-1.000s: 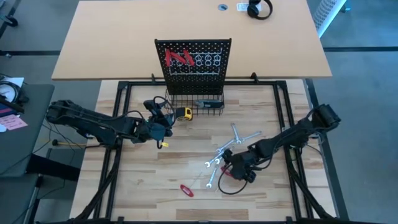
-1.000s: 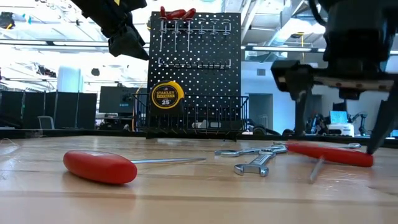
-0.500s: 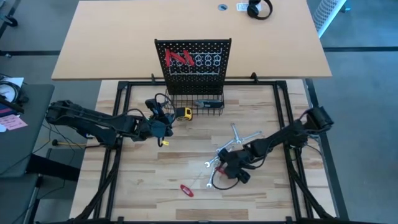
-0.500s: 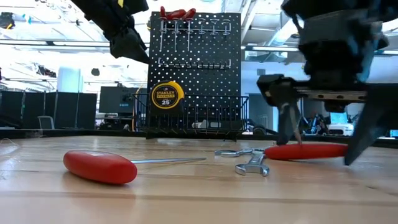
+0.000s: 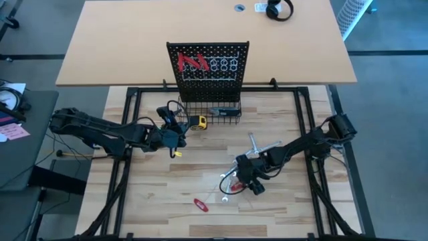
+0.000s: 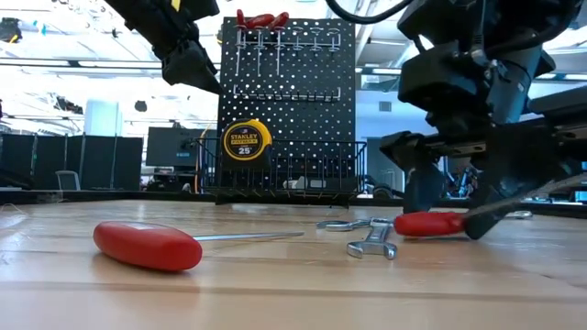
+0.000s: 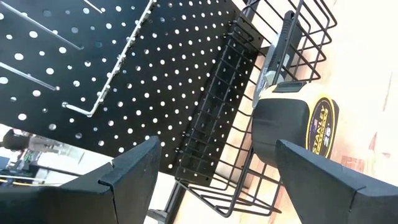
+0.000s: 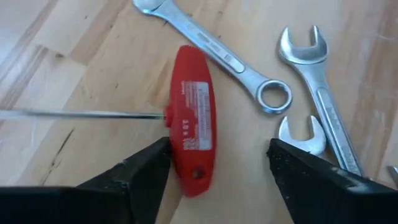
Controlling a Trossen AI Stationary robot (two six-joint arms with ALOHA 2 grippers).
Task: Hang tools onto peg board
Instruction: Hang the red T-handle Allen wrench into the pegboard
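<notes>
Fingers on my right gripper [image 5: 235, 184] stand wide, straddling the red-handled tool [image 8: 192, 144] near the bench's front edge. Left gripper [image 7: 211, 168] hangs wide beside the peg board [image 5: 208, 63] at the back. Low view: handle [image 6: 431, 223] flat on the wood. Closing off-centre could skid it into the wrenches [image 8: 217, 53].

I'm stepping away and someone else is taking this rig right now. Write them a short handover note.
Right pincer: open, low over the table, straddling a red T-handle tool; not gripped yet.
Left pincer: open, empty, in the air facing the peg board, near the tape measure by the wire basket.
Done: red-handled tools hang at the board's upper left.
Left: the T-handle tool, the silver wrenches beside it, and another red-handled tool lying nearer the table's front edge.
</notes>
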